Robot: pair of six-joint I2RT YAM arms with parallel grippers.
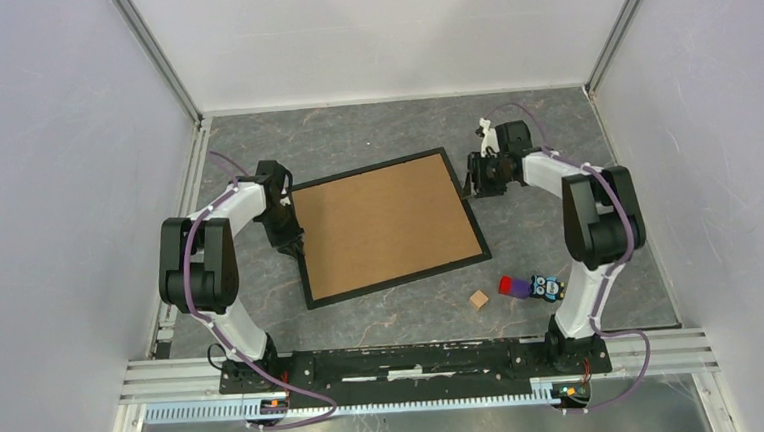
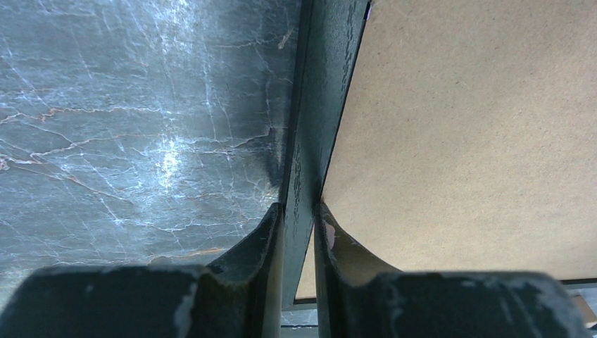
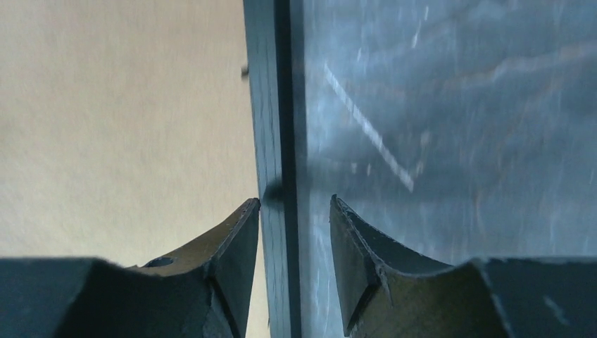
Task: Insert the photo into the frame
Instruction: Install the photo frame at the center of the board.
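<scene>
1. The frame (image 1: 398, 278) lies flat in the middle of the counter (image 1: 373, 136), with its brown backing board (image 1: 383, 221) facing up.
2. The left claw (image 2: 299, 211) is clamped on the frame's left rail, one finger pressed against each side.
3. The right claw (image 3: 294, 204) straddles the right rail with its jaws apart, leaving a gap at the outer finger.
4. A small wooden block (image 1: 479, 299) sits near the frame's near-right corner.

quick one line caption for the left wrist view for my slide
Left hand clamped on the black frame's edge, brown backing board on one side, grey marbled tabletop on the other.
</scene>
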